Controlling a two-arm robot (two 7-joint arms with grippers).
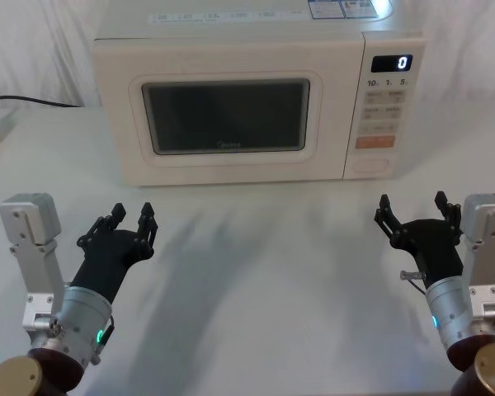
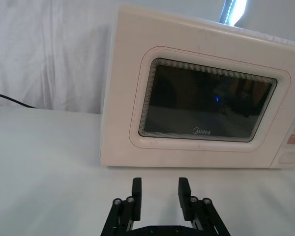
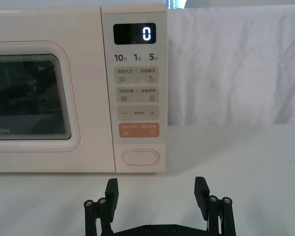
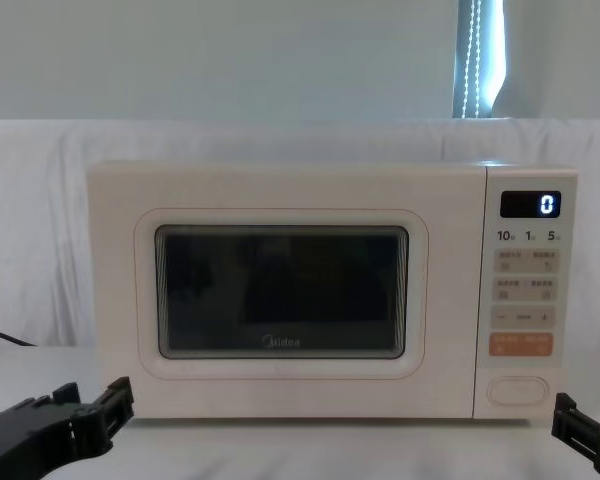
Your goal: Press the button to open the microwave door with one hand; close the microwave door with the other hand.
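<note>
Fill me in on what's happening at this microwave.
Nothing is being handled yet. The microwave door is shut and its display reads 0. The left hand hangs open above the table, in front of the door's left side. The right hand, also open, sits in front of the control panel, lined up with the button at its bottom but short of it. Neither hand touches the microwave.

A white-clothed table (image 1: 256, 272) carries the cream microwave (image 1: 231, 165), standing ahead of both grippers; a black cable (image 1: 25, 101) lies beyond the left gripper (image 1: 130, 216).
</note>
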